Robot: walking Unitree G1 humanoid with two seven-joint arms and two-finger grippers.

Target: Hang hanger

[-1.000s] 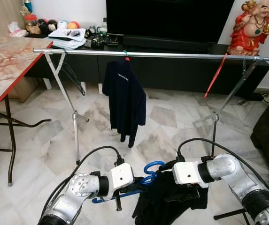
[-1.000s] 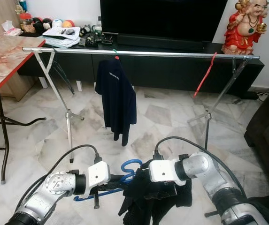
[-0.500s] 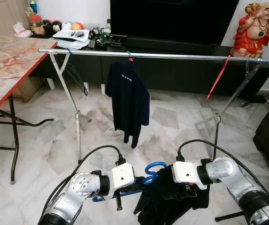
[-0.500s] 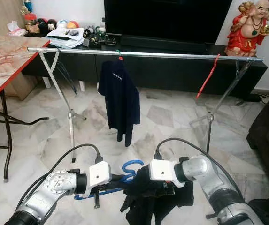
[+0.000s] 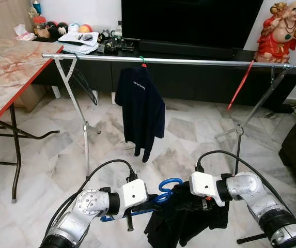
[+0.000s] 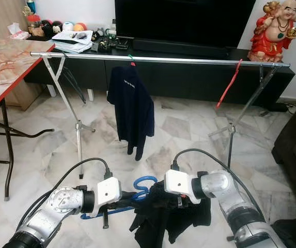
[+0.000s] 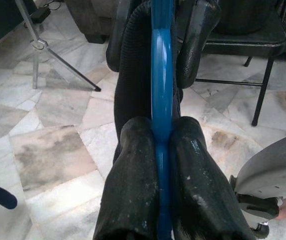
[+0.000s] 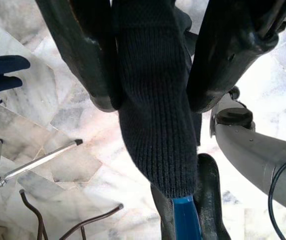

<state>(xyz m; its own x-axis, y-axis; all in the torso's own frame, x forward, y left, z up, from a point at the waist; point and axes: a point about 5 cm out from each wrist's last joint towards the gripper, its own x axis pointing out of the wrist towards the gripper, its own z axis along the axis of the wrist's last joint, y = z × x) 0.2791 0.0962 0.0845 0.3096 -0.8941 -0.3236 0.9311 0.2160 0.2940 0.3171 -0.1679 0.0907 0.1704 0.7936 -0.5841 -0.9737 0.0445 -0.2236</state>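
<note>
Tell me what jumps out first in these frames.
Low in front, the left gripper is shut on a blue hanger and the right gripper is open around the dark garment draped over it. Beyond them a long metal rail crosses the room, with a navy shirt hanging near its middle and a red hanger at its right end.

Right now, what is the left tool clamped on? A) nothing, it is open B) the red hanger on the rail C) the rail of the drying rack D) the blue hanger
D: in the left wrist view the left tool has both black fingers pressed against the blue hanger, which carries the dark garment that sits between the right tool's open fingers.
</note>
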